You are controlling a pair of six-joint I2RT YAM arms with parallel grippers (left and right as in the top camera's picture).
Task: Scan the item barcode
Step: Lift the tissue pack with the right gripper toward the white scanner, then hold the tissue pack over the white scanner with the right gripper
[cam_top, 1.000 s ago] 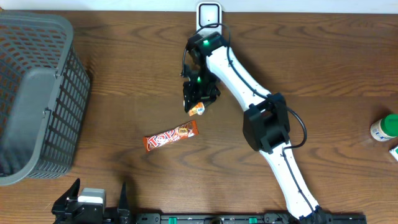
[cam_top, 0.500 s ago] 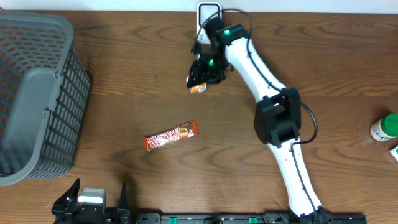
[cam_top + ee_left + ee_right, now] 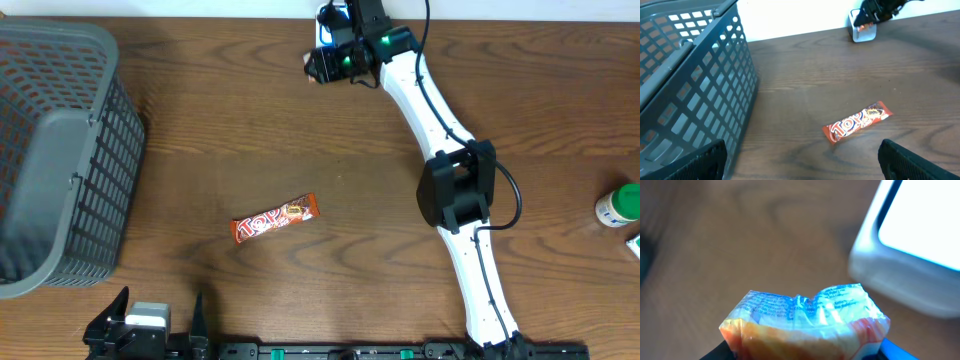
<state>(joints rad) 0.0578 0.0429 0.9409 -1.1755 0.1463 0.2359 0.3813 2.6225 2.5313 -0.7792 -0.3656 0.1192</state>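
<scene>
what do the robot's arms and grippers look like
The right arm has slim white links joined by boxy black housings. A thin black cable loops beside them, and green lights glow near the wrist. The right gripper is black. The left gripper has two black fingers and a pale grey block at their base. The rest of that arm is out of view.

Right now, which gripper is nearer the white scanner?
Right. The right gripper, holding a packet, hovers just beside the scanner at the table's far edge; the left gripper is open at the near edge.
</scene>
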